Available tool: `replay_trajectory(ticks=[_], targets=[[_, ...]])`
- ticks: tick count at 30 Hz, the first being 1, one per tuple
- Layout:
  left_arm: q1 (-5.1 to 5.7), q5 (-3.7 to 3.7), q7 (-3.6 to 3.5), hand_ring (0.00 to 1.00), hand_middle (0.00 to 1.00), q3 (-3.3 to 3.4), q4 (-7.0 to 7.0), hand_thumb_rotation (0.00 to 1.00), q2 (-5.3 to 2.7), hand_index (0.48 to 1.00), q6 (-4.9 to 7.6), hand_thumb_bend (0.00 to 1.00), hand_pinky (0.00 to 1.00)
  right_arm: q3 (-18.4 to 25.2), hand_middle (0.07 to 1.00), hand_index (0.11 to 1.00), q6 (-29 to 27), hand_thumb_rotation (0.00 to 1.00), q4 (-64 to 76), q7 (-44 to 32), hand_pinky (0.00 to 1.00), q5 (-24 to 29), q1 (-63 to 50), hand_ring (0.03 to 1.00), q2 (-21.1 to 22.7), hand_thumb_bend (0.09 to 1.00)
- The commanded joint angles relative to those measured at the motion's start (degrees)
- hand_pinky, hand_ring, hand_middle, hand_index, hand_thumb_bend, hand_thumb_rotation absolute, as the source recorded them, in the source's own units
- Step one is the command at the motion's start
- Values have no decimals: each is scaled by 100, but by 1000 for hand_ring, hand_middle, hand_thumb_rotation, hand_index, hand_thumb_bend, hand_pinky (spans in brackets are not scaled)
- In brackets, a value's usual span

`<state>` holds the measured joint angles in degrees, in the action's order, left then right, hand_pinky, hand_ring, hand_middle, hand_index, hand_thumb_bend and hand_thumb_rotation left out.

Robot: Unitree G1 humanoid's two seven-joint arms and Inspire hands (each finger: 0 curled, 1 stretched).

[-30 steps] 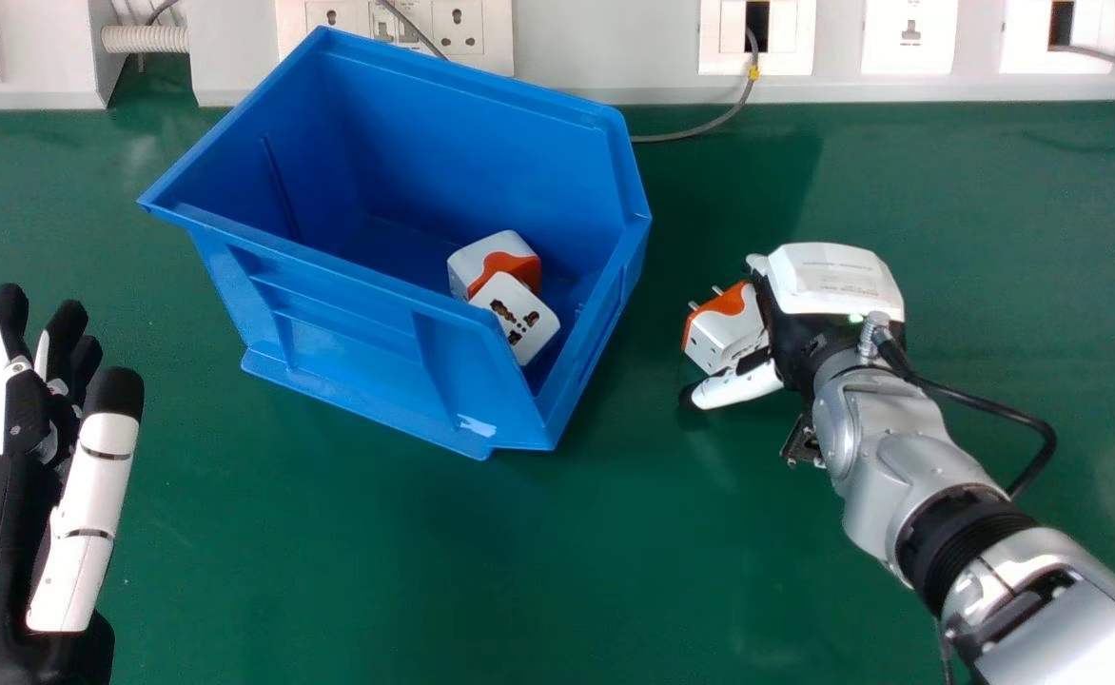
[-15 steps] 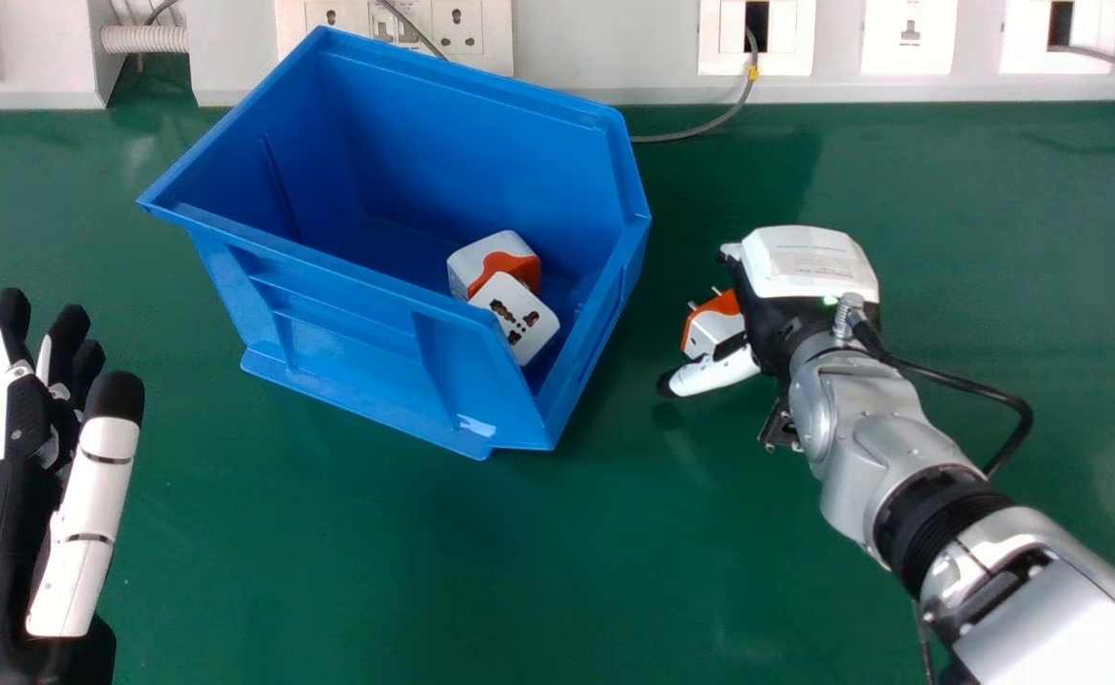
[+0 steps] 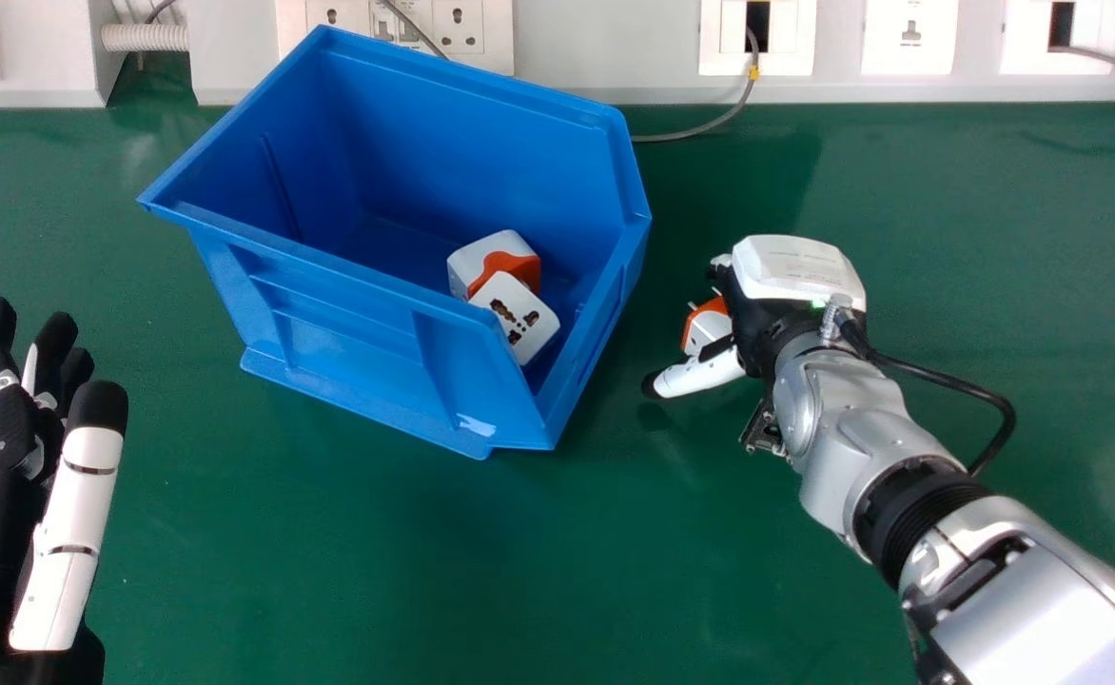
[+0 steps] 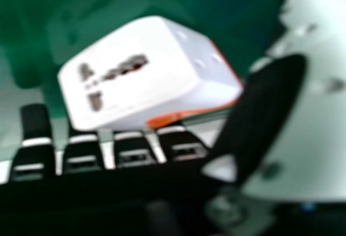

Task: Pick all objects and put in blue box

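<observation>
Green tabletop (image 3: 377, 571) lies beneath our work. We have one plug adapter (image 3: 481, 264) and a second adapter (image 3: 519, 319) inside the blue box (image 3: 329, 333); the third adapter (image 3: 707, 329) is left to do, on the tabletop under our right hand (image 3: 795, 271), its fingers (image 4: 82, 155) relaxed around nothing. Our left hand (image 3: 72, 514), at the head view's left, is released too.

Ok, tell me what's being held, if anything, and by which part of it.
Nothing looks held: the right hand is at the white-and-orange adapter, thumb straight, not curled round it; the left hand is open and empty.
</observation>
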<state>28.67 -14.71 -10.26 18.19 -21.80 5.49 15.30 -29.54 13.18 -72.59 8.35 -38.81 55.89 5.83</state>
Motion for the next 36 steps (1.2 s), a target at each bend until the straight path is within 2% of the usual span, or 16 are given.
replay_trajectory(ticks=[1, 2, 5, 11, 13, 16, 18, 19, 23, 26, 30, 31, 33, 36], targets=[[53, -85, -43, 1000, 1000, 93, -166, 745, 59, 1000, 79, 532, 1000, 79, 779, 758, -29, 309, 25, 49, 616, 74, 262, 723, 21, 585], [54, -69, -37, 1000, 1000, 108, -168, 745, 61, 1000, 80, 532, 1000, 72, 779, 758, -34, 309, 25, 81, 616, 67, 262, 723, 18, 585], [48, -25, -31, 1000, 1000, 148, -174, 746, 93, 1000, 54, 529, 1000, 54, 717, 699, -30, 158, 21, 97, 515, 39, 284, 640, 5, 594], [54, -63, -40, 1000, 1000, 182, -251, 760, 135, 1000, -44, 549, 1000, 116, 690, 663, -184, 64, 64, 219, 458, 89, 253, 597, 46, 581], [84, -41, -26, 1000, 1000, 190, -299, 762, 126, 1000, -88, 553, 1000, 73, 689, 658, -369, 51, 90, 473, 455, 31, 186, 596, 96, 577], [105, -115, -21, 1000, 1000, 183, -374, 763, 82, 1000, -132, 559, 1000, -6, 680, 647, -448, 41, 96, 678, 451, -53, 154, 590, 127, 584], [119, -130, -23, 1000, 1000, 181, -412, 767, 80, 1000, -152, 562, 1000, -44, 671, 637, -441, 33, 85, 717, 447, -85, 163, 583, 130, 554], [124, -105, -28, 1000, 1000, 184, -411, 768, 94, 1000, -148, 561, 1000, -43, 659, 628, -447, 26, 88, 749, 443, -78, 160, 573, 133, 530], [116, -97, -88, 1000, 1000, 189, -363, 774, 140, 1000, -107, 556, 1000, 98, 637, 594, -573, 16, 106, 801, 437, 87, 125, 552, 159, 502], [103, -34, -58, 1000, 1000, 172, -360, 781, 101, 1000, -74, 556, 1000, 169, 618, 557, -617, 10, 105, 756, 433, 155, 114, 531, 169, 489], [91, -121, -91, 1000, 1000, 164, -341, 785, 91, 1000, -87, 553, 1000, 184, 601, 534, -552, 6, 90, 641, 431, 181, 137, 516, 164, 480], [95, -112, -90, 1000, 1000, 164, -344, 782, 95, 1000, -97, 548, 1000, 183, 593, 525, -527, 5, 88, 597, 430, 174, 153, 509, 161, 477], [97, -43, -57, 1000, 1000, 164, -351, 779, 91, 1000, -102, 544, 1000, 198, 588, 518, -505, 4, 106, 557, 429, 173, 170, 506, 160, 475], [73, -62, -61, 1000, 1000, 142, -349, 784, 82, 1000, -105, 540, 1000, 265, 589, 505, -464, 2, 182, 584, 429, 216, 169, 513, 161, 472]])
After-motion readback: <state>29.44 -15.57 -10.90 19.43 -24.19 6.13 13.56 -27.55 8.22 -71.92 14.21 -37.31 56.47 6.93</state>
